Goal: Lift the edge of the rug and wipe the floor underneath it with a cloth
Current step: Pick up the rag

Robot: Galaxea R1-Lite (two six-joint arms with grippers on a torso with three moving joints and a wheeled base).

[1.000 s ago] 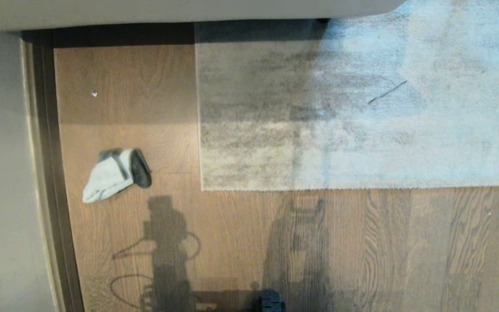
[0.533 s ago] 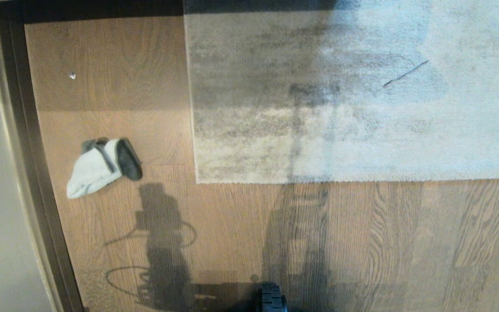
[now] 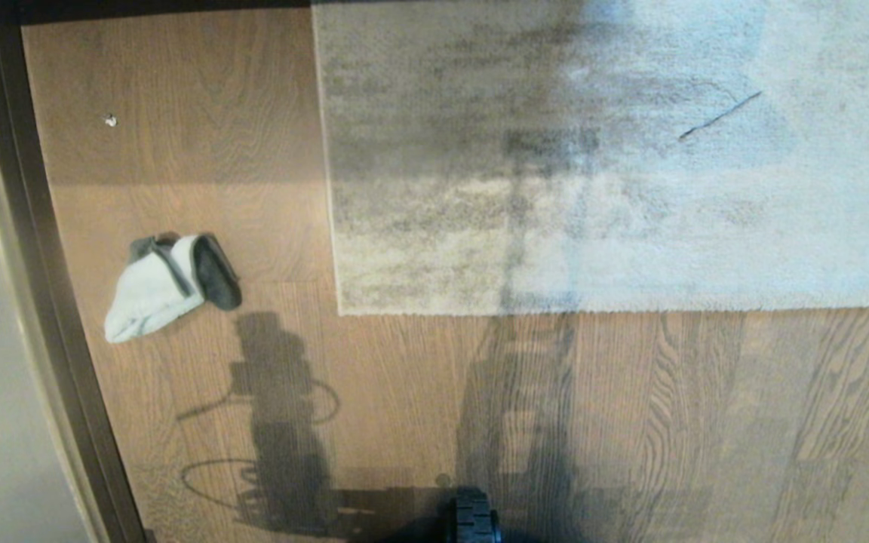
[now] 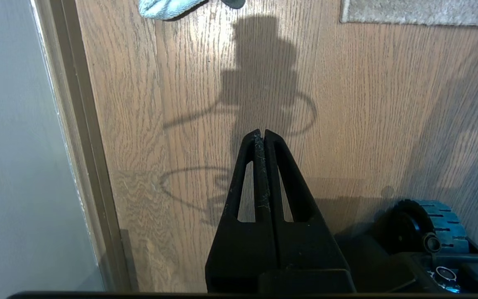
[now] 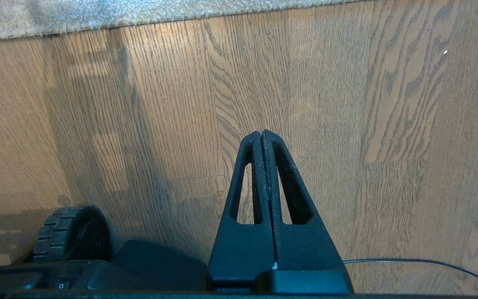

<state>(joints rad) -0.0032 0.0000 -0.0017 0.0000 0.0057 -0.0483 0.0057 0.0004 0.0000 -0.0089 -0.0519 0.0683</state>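
View lowered; rug edge [image 3: 555, 309] uncropped.

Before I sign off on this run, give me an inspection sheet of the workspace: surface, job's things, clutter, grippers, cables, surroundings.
Surface: floor, brown wood planks crossed by the robot's shadows.
Job's things: rug edge lies flat, not lifted; cloth crumpled on the floor beside the rug's corner, apart from it.
Clutter: small white speck on the floor; thin dark strand on the rug.
Grippers: left gripper and right gripper both shut, empty, hanging above bare floor.
Cables: thin black cable on the floor.
Surroundings: dark baseboard along a pale wall; base wheel.
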